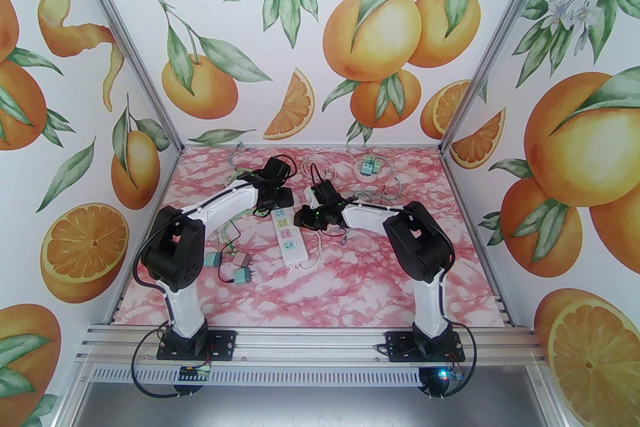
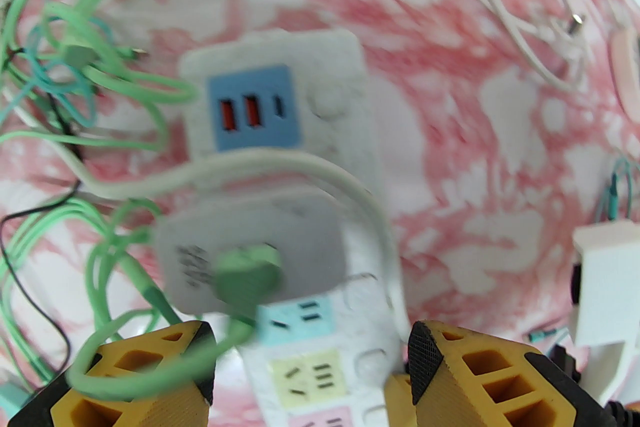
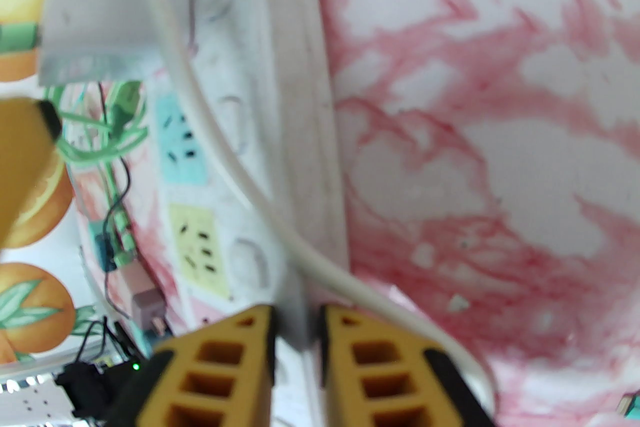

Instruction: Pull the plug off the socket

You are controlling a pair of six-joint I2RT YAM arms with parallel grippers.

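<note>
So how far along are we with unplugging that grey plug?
Done: the right gripper clamps the edge of the power strip, bracing it. In hand: the left gripper hovers open just short of the grey plug. Left: grasp and pull it; it sits seated in the strip.

A pink-and-white marbled tabletop (image 1: 350, 280) spreads beneath the left gripper (image 1: 274, 199) and the right gripper (image 1: 306, 218). Beyond them rises a back wall (image 1: 320, 39) papered with oranges, slices, green leaves and white blossoms. Matching side walls (image 1: 60, 114) stand outboard of each, joined by aluminium corner posts (image 1: 125, 39), all evenly and brightly lit.
</note>
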